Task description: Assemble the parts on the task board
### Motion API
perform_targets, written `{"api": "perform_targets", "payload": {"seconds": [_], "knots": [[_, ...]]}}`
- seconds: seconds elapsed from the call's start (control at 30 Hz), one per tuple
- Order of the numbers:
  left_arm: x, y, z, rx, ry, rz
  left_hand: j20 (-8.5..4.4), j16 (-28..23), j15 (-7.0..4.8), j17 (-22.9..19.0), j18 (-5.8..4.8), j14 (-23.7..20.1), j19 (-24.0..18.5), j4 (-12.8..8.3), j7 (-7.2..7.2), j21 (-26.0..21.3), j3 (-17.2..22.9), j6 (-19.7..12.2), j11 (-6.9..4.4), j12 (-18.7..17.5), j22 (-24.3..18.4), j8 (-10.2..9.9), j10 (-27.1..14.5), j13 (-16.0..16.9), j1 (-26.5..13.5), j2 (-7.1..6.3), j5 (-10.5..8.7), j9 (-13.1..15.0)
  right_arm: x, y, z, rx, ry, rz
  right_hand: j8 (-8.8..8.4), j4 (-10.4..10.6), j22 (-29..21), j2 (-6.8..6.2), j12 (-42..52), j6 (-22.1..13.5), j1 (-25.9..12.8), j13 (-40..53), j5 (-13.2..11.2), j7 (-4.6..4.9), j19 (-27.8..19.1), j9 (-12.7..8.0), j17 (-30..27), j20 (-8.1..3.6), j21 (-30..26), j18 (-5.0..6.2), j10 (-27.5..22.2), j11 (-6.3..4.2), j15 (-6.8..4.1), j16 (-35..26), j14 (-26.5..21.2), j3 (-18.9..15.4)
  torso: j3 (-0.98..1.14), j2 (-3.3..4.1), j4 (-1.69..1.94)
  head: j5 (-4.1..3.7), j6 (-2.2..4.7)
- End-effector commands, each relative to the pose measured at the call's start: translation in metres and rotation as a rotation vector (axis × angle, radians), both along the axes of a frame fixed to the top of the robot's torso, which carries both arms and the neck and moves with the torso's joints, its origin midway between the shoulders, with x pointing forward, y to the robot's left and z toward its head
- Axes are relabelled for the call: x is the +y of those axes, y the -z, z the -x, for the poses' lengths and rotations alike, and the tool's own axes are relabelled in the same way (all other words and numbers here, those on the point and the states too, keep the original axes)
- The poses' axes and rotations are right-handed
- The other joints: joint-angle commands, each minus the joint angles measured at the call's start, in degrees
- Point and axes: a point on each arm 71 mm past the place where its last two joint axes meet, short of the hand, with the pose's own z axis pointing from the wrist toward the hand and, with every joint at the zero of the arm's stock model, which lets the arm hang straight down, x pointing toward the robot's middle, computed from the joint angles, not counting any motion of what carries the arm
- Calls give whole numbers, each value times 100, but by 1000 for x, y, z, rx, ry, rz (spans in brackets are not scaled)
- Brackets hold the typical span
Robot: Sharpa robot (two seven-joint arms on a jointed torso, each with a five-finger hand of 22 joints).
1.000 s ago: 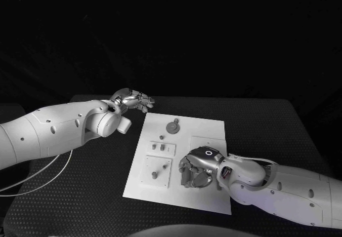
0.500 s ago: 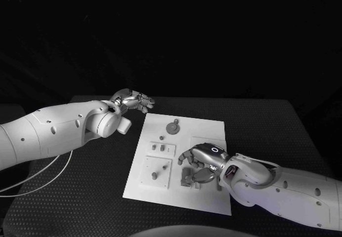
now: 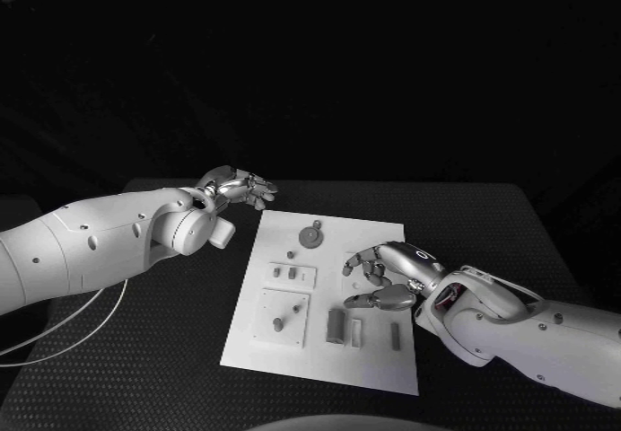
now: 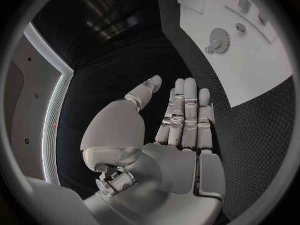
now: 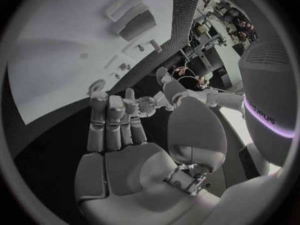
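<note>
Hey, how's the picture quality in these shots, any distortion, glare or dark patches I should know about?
Head view: the white rectangular task board is brightly lit and the room behind is black. Left wrist view: fisheye bends the board's straight edge, and the silver left hand is evenly lit. Right wrist view: a bright purple-white streak of light on the robot's lettered casing at the right edge.

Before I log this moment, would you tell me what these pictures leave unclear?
- Head view: the right hand hovers above the board, hiding the surface beneath it.
- Head view: the parts are too small to tell whether they are seated or loose.
- Left wrist view: the board is cut off by the circle's rim.
- Head view: the left hand is seen from behind, its palm hidden.
</note>
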Motion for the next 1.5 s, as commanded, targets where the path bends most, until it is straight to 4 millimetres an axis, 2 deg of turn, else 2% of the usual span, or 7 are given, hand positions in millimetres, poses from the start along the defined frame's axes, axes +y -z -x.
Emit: {"api": "perform_targets", "payload": {"seconds": [0.03,0.27,0.33,0.53,0.87,0.9,1.5], "knots": [[-3,-1,0,-2,17,6,-98,-29,8,5,-78,12,21,7,-12,-40,20,-32,-8,9,7,39,-31,9,36,35,33,-10,-2,6,3,103,-18,25,26,14,-4,105,40,-108,66,-5,9,178,25,3,9,-32,1,168,4,-15,0,12,12,48,4,1,-7,-19,16],[-3,0,0,0,17,4,-97,-31,8,7,-78,12,21,5,-12,-41,22,-33,-8,9,8,40,-31,9,40,36,34,-10,7,9,5,57,-75,118,281,-80,5,151,84,346,342,-26,-126,20,64,125,11,-63,54,168,66,-163,-132,36,56,161,13,3,-7,-23,20],[-3,0,0,0,18,4,-97,-31,8,8,-78,12,21,5,-12,-41,22,-33,-8,9,9,40,-31,9,41,37,34,-10,10,10,6,19,-85,139,328,-96,6,141,100,419,411,-25,-142,-15,69,162,10,-66,64,168,85,-195,-160,38,65,170,-43,-27,77,-115,-7],[-4,0,0,0,20,5,-97,-32,8,9,-78,12,22,4,-12,-42,24,-33,-8,9,10,40,-30,9,43,39,34,-10,19,19,13,-14,-127,166,624,-89,-1,83,146,739,733,-22,-198,-161,105,475,7,-86,93,168,147,-331,-277,50,100,287,-48,-24,89,-125,-11],[-4,0,0,2,23,5,-96,-33,9,12,-78,13,22,3,-11,-43,25,-33,-8,9,13,41,-30,9,45,41,34,-10,35,35,23,-65,-187,205,1326,-45,-23,35,170,906,850,-31,-200,-382,152,1660,-1,-104,153,168,240,-533,-410,82,137,531,-52,-23,98,-104,-53],[-4,0,0,2,23,5,-96,-33,9,12,-78,13,22,3,-11,-43,25,-33,-8,9,13,41,-31,9,46,41,34,-10,36,36,24,-69,-190,209,1390,-43,-29,31,173,853,844,-29,-202,-404,155,1899,-5,-109,164,168,251,-546,-420,86,140,574,-54,-24,96,-105,-57],[-3,1,1,5,25,5,-95,-37,10,17,-80,13,21,2,-11,-45,24,-34,-7,10,17,42,-31,10,46,42,34,-11,44,49,27,-84,-224,255,1418,-45,-37,19,187,884,856,-21,-199,-426,162,2228,-11,-116,193,168,284,-571,-421,104,154,676,-57,-26,93,-79,-109]]}}
